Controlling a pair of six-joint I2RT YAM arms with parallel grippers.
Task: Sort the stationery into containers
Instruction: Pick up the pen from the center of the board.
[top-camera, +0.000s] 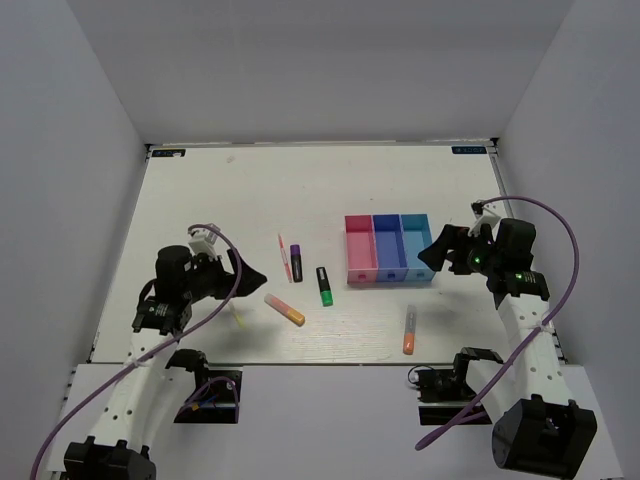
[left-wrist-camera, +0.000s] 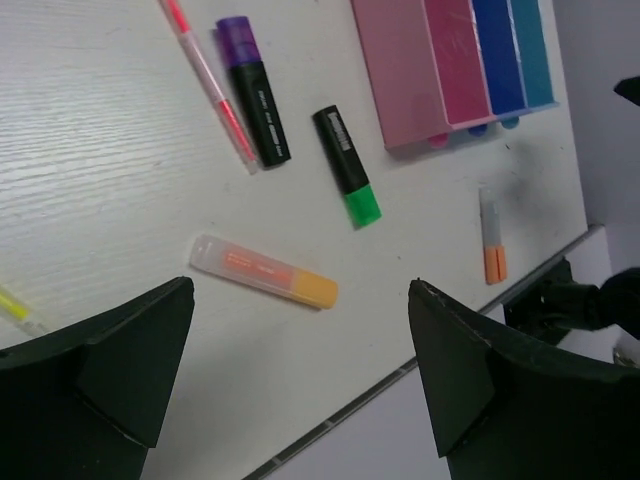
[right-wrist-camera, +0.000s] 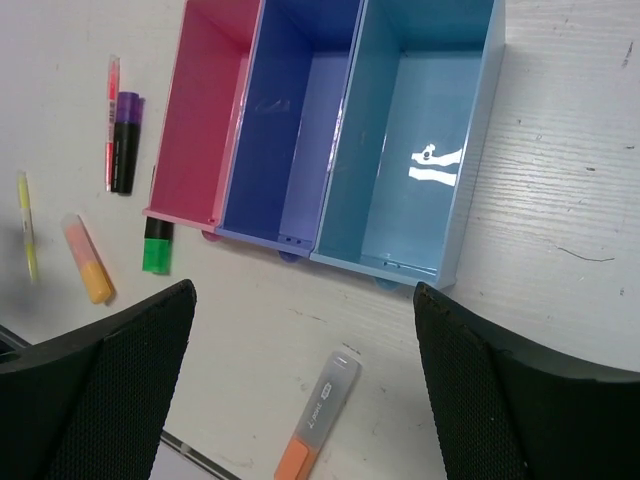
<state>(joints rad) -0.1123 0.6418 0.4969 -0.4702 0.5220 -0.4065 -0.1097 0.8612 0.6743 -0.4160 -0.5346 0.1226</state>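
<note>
A purple cable (top-camera: 228, 240) loops over the left arm and a second one arcs over the right, and white walls (top-camera: 60, 150) close in the bench (top-camera: 220, 190) on three sides. The orange marker (left-wrist-camera: 265, 272), clear pink at one end and orange at the other, lies on the bench just ahead of the left tool (left-wrist-camera: 300, 400), across the gap between its fingers. The yellow pen (left-wrist-camera: 14, 308) shows at the edge of that tool's left finger. Farther ahead lie the green marker (left-wrist-camera: 347, 165), black with a green cap, and the purple marker (left-wrist-camera: 253, 90), black with a purple cap. The thin pink pen (left-wrist-camera: 210, 85) lies alongside the purple marker, touching it. The three joined bins sit close in front of the right tool (right-wrist-camera: 305, 390): the pink bin (right-wrist-camera: 205, 120), the blue bin (right-wrist-camera: 290, 120) and the light blue bin (right-wrist-camera: 420, 130), whose floor catches a glare. The grey marker (right-wrist-camera: 320, 420), grey with an orange end, lies between that tool's fingers on the near side of the bins. Both arms rise from their bases and bend at the wrist. The left tool points toward the bench's middle and the right one toward the bins. Each is raised above the bench, its fingers spread wide and holding nothing.
</note>
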